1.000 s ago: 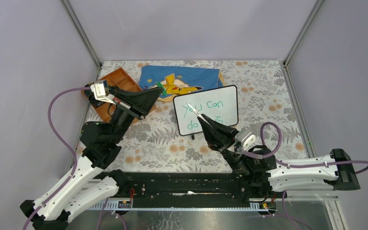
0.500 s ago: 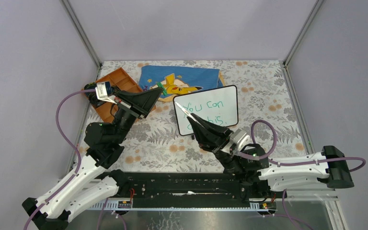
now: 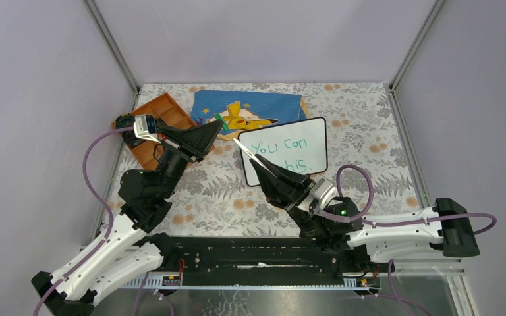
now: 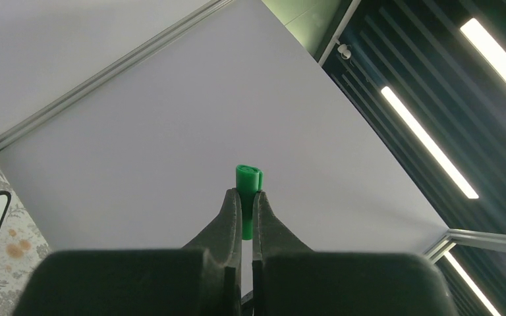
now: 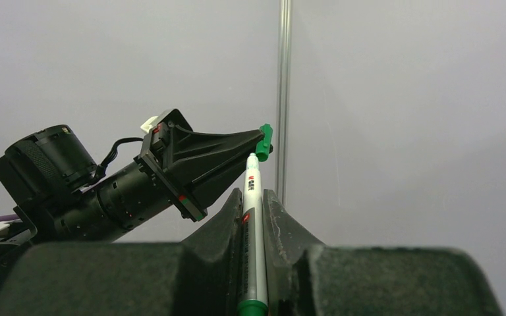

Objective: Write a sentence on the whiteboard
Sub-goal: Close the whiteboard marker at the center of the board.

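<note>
Green sentence [image 3: 282, 145] in two lines on one whiteboard [image 3: 318, 131], lying on the floral table [image 3: 369, 151] beside one blue cloth [image 3: 263, 105], one green cap [image 4: 248, 179] pinched in left jaws, one marker [image 5: 251, 217] clamped in right jaws

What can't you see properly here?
- Top view: right gripper covers the start of the second line of the sentence on the whiteboard.
- Top view: left arm hides part of the orange tray.
- Right wrist view: bottom edge cuts off the marker.
- Left wrist view: left gripper hides the base of the green cap.
</note>
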